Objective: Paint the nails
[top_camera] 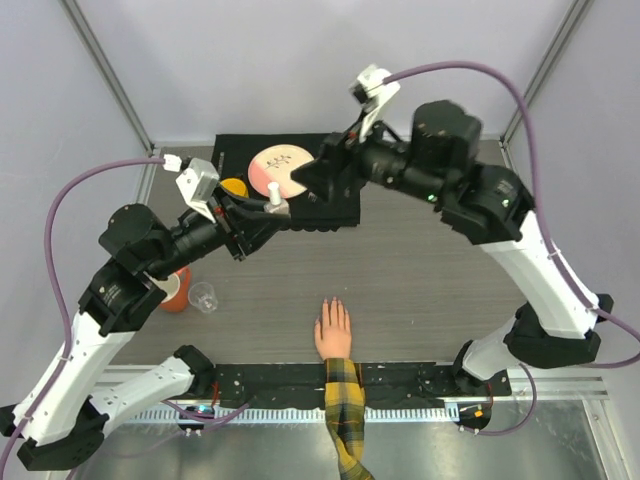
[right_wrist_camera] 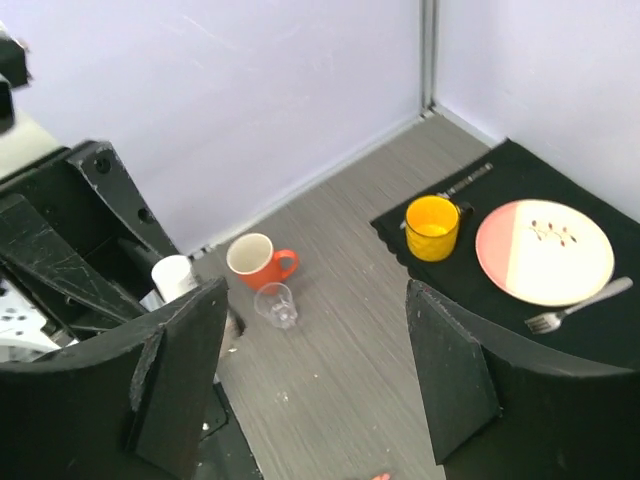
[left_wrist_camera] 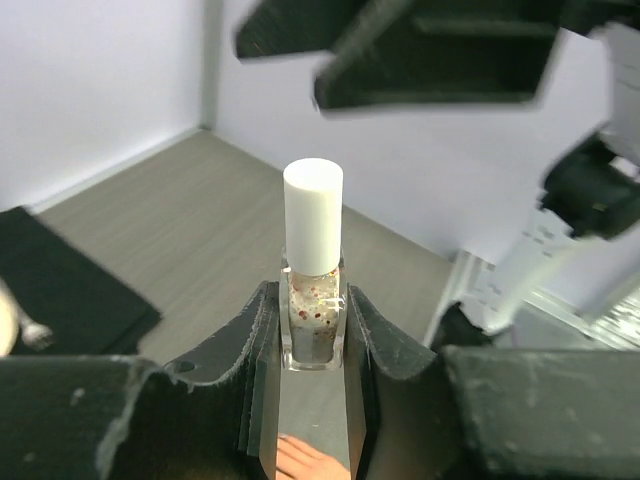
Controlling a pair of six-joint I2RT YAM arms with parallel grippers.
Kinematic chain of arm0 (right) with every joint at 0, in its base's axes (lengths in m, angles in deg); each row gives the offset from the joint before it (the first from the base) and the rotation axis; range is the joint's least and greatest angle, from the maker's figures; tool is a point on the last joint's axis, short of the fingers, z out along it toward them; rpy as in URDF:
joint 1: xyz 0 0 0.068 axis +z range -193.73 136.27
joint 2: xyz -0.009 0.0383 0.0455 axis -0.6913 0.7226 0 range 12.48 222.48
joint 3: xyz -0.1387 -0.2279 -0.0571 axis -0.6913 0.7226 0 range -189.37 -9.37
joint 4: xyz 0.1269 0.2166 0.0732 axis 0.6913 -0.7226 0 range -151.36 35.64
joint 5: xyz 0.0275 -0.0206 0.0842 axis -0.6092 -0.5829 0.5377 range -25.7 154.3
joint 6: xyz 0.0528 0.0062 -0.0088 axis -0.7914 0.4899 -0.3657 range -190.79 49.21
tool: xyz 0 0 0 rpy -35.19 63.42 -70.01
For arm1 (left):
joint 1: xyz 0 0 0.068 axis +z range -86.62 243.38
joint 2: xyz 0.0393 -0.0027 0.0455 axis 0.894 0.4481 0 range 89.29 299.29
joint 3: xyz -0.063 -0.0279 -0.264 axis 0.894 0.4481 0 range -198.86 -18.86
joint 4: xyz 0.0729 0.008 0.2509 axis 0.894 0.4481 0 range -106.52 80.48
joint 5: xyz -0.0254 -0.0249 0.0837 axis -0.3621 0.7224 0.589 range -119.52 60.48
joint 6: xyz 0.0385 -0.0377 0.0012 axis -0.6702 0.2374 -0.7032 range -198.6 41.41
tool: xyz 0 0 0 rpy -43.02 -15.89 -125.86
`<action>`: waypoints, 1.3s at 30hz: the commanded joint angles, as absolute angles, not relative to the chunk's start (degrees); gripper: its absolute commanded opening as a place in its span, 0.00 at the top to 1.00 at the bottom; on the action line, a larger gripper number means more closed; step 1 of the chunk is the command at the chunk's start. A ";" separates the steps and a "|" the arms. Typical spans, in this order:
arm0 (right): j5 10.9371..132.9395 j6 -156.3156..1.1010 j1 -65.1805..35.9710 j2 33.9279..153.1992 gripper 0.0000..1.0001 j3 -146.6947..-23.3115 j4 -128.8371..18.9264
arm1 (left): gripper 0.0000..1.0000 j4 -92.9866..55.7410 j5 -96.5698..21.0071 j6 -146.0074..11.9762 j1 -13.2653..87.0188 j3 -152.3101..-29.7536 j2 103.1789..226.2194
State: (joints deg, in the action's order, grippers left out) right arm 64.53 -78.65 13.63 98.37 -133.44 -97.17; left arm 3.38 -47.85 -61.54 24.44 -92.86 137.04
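– Top external view: what lies around the hand (top_camera: 333, 330), and does anything stand over it?

– The hand rests flat at the middle of the desk's (top_camera: 430, 280) near edge, its plaid sleeve (top_camera: 343, 400) trailing off that edge. The nails (top_camera: 334, 303) point toward the far edge, with nothing over them. An orange mug (top_camera: 178, 290) and a clear glass (top_camera: 203, 296) stand near the left edge, the mug partly hidden by the left arm. A black mat (top_camera: 235, 150) at the far edge carries a pink-and-white plate (top_camera: 278, 168), a yellow cup (top_camera: 233, 187) and a fork (right_wrist_camera: 575, 308).

– And the grippers?

– The left gripper (left_wrist_camera: 313, 335) is clamped on a small clear bottle (left_wrist_camera: 313, 310), upright with its white cap (left_wrist_camera: 313, 215) on top, raised near the mat's near edge and well apart from the nails. The right gripper (right_wrist_camera: 315, 370) hangs just beside that cap, fingers wide apart, gripping nothing.
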 commanded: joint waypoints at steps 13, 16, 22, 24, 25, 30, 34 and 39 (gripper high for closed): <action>123.26 -101.10 -0.93 96.06 0.38 -125.57 -71.07 | 1.00 -10.00 -69.86 -45.91 24.26 -91.81 136.66; 125.20 -105.40 -0.93 96.68 0.44 -123.28 -65.45 | 1.00 -11.77 -70.48 -44.32 24.26 -91.55 137.02; 126.16 -109.89 -1.02 95.72 0.47 -117.74 -55.96 | 1.00 -13.44 -70.74 -43.88 24.26 -92.07 137.72; 126.61 -112.89 -1.02 95.45 0.47 -115.72 -51.84 | 1.00 -13.71 -70.13 -43.97 24.26 -91.99 137.90; 126.44 -112.81 -1.02 95.28 0.47 -115.37 -51.64 | 1.00 -13.79 -70.04 -44.14 24.26 -92.07 138.07; 126.52 -112.72 -0.93 94.93 0.53 -114.05 -51.37 | 1.00 -14.50 -69.95 -44.32 24.26 -92.34 139.04; 126.61 -112.72 -1.02 94.57 0.58 -112.99 -51.37 | 1.00 -15.20 -69.95 -44.23 24.26 -92.51 139.65; 126.96 -112.10 -0.93 94.31 0.61 -112.64 -51.98 | 1.00 -15.20 -69.78 -44.49 24.26 -92.78 140.18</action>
